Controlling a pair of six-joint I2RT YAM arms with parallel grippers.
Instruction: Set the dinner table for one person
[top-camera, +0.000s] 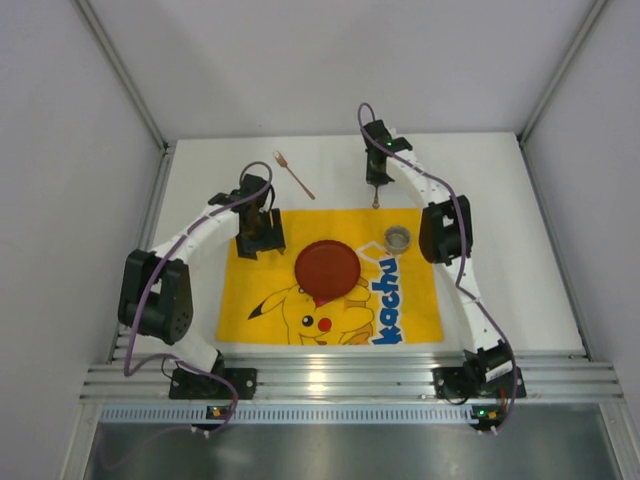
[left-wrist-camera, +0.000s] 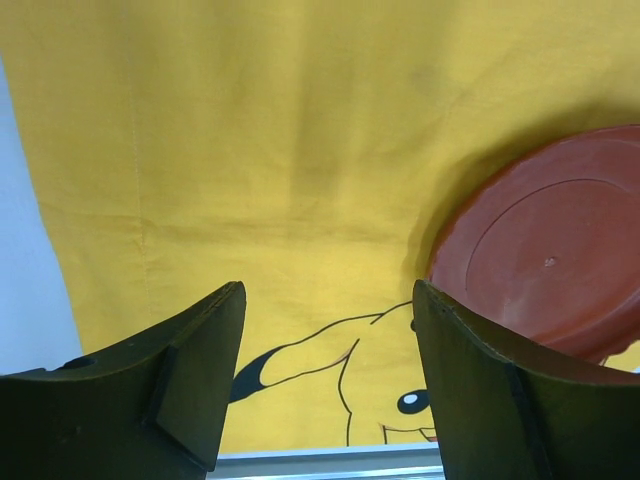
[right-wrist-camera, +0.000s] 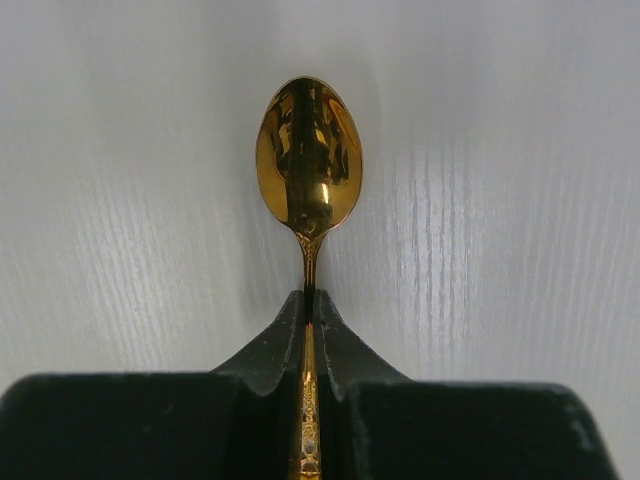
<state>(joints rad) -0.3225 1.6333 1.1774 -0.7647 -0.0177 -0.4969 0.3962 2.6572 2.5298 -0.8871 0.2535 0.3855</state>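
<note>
Right wrist: right gripper (right-wrist-camera: 309, 305) clamped spoon (right-wrist-camera: 308, 160) handle; left gripper (left-wrist-camera: 328, 350) gaped empty. Spoon probably needed lifting to 3 o'clock of plate (top-camera: 327, 268).

The spoon (right-wrist-camera: 308, 160) is mirror-glossy gold metal. The counter (right-wrist-camera: 500, 250) is matt white with a faint grain. The mat (left-wrist-camera: 250, 150) is yellow cloth; the plate (left-wrist-camera: 555, 250) is smooth, red-brown, faintly shiny.
</note>
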